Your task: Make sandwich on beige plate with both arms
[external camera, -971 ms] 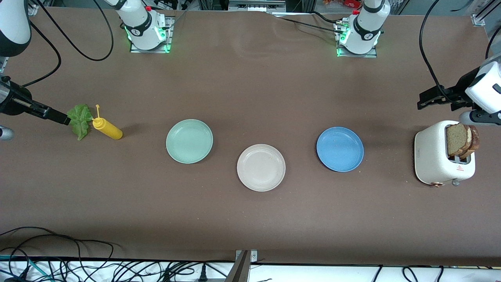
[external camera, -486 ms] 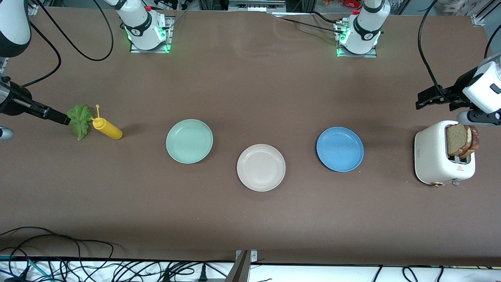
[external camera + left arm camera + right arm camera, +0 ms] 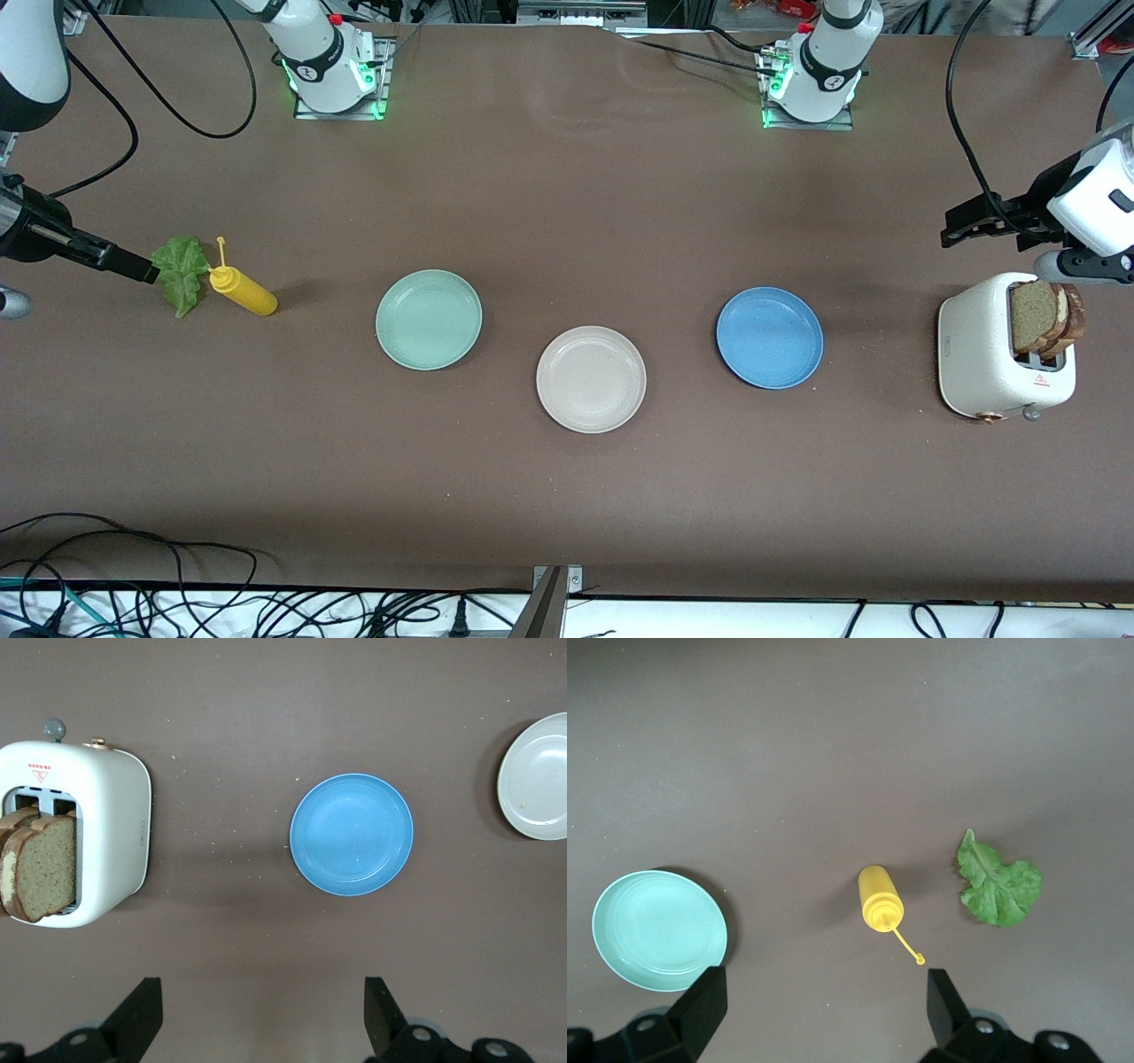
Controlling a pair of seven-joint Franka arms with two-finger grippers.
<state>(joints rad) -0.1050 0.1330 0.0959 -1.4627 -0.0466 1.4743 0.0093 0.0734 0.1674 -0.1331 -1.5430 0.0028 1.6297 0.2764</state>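
The left hand (image 3: 257, 1028) hangs open, fingers spread wide and empty, in the air over the surface (image 3: 567, 496) beside the toaster (image 3: 983, 354); the right hand (image 3: 819, 1023) is likewise open and empty, up over the surface near the yellow bottle (image 3: 244, 291) and the lettuce leaf (image 3: 182, 270). Nearest the front camera lies the beige plate (image 3: 591, 379), a round, shallow, matte off-white dish with a low rim, bare, midway along the brown surface. A little farther stand the mint green plate (image 3: 429, 319), toward the right arm's end, and the blue plate (image 3: 770, 338), toward the left arm's end, both of the same smooth round shape. The toaster is a rounded, plain cream box at the left arm's end, with two bread slices (image 3: 1045, 315) upright in its slots, brown and grainy with darker crusts. At the right arm's end the squeeze bottle stands upright, its thin nozzle just beside the ruffled green leaf.
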